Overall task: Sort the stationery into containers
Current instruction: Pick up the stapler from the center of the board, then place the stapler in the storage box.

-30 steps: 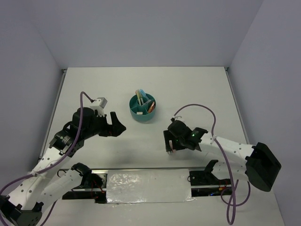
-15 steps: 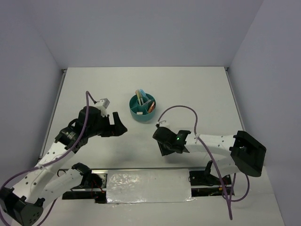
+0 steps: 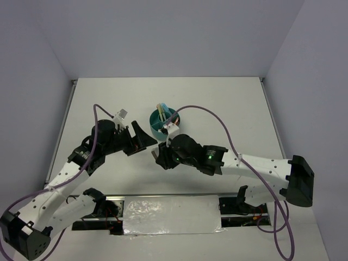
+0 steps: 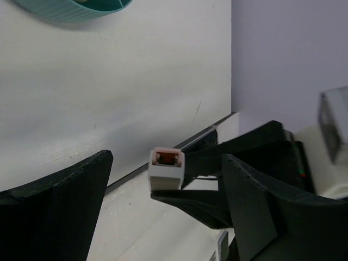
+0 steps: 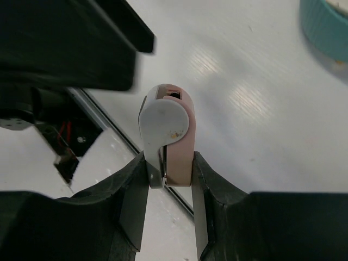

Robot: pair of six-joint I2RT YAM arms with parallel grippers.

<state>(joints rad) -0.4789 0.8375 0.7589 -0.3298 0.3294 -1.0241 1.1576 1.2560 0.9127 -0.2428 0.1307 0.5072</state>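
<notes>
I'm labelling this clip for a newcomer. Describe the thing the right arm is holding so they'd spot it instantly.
Find the round teal organiser bowl on the white table. At its near side, the right claw is shut on a pink-and-white piece with a rounded tip. Unlike the stationery in the bowl, it is clamped between black fingers.

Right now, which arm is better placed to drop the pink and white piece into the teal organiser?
Likely right: the right gripper is shut on the pink and white piece, near the teal organiser. The left gripper is open and empty.
</notes>
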